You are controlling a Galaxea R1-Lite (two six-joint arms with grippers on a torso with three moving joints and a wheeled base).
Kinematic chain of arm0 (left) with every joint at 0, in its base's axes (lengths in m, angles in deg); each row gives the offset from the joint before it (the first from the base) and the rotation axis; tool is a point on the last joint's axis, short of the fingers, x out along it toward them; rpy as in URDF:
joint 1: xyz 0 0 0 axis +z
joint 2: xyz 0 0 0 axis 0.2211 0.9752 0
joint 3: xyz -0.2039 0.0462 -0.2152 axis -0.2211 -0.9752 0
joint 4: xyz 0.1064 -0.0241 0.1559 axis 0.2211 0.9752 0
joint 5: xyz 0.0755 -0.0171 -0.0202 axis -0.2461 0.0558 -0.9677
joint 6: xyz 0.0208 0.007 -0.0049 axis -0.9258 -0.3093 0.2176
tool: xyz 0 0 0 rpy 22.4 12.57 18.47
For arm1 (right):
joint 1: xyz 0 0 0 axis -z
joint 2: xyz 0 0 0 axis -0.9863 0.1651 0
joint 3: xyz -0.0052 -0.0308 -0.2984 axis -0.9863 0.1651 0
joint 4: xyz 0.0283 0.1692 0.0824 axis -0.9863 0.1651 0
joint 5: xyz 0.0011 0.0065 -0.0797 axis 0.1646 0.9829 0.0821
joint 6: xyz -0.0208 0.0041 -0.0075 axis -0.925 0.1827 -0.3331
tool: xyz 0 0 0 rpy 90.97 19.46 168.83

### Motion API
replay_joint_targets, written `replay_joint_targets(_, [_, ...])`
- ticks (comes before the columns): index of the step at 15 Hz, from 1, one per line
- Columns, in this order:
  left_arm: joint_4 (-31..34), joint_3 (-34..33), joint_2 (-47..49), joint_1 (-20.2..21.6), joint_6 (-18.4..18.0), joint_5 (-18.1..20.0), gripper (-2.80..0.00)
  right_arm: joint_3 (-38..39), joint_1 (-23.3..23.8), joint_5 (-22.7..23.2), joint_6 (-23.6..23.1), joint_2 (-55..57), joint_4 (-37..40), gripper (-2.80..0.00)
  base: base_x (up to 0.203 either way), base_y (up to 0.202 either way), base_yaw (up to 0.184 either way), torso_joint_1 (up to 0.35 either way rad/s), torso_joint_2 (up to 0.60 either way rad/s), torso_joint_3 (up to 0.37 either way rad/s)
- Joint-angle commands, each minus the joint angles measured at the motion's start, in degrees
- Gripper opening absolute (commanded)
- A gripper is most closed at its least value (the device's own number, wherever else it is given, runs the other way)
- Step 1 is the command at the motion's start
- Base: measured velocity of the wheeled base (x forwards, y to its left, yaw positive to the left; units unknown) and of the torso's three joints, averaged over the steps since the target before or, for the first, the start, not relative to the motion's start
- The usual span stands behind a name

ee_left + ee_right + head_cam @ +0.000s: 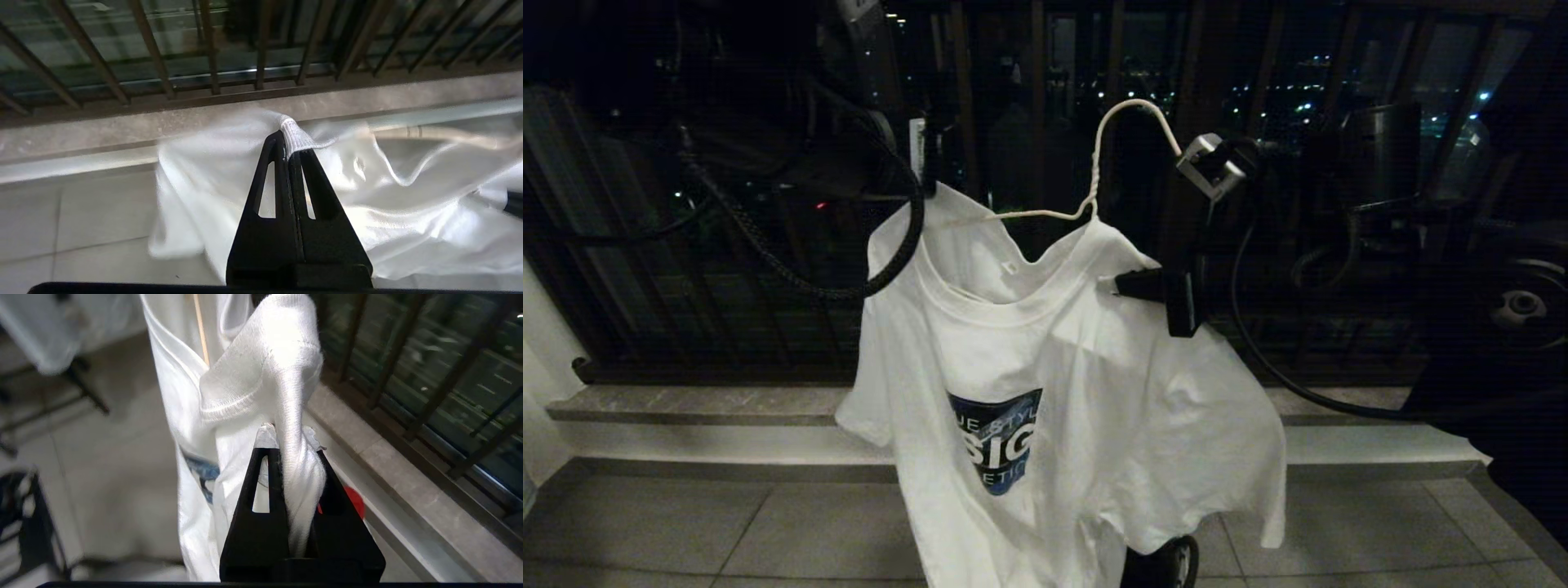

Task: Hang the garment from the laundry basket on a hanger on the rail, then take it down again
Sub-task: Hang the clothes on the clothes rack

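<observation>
Both sets of jaws clamped on garment (pixel 1045 359) shoulders either side of hanger (pixel 1094 171) neck, left gripper (pixel 291 141), right gripper (pixel 288 443); soft, limp, light, grab seams.

We see the T-shirt (pixel 1045 367) draped on the white wire hanger (pixel 1094 163), our right gripper (pixel 1112 283) pinching its shoulder.

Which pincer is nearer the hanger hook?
Right. The right pincer grips the T-shirt shoulder just below and beside the hanger hook; the left pincer grips the other shoulder, farther along the hanger arm.
</observation>
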Motion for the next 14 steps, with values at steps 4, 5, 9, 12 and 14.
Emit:
replay_joint_targets(4, [-0.9,0.4,1.5,-5.5,2.6,-0.1,-2.8,4.3,-0.1,-0.6,1.3,0.2,-5.9,-2.8,0.0,0.0,0.0,0.0,0.0,0.0])
replay_joint_targets(5, [-1.5,0.4,1.4,-6.9,3.0,-0.1,-2.8,4.3,0.0,-0.6,1.7,0.0,-6.0,-2.8,0.0,0.0,0.0,0.0,0.0,0.0])
replay_joint_targets(9, [-3.9,0.4,1.4,-11.8,8.2,0.0,-2.8,4.4,-0.3,-0.6,4.1,0.3,-7.9,-2.8,0.0,0.0,0.0,0.0,0.0,0.0])
replay_joint_targets(12, [-6.9,0.4,1.4,-13.3,10.4,0.0,-2.8,5.9,-1.3,-0.6,8.4,0.3,-15.2,-2.8,0.0,0.0,0.0,0.0,0.0,0.0])
replay_joint_targets(14, [-7.4,0.4,1.8,-13.2,10.4,-0.1,-2.8,6.4,-1.9,-0.6,8.7,0.2,-16.0,-2.8,0.0,0.0,0.0,0.0,0.0,0.0])
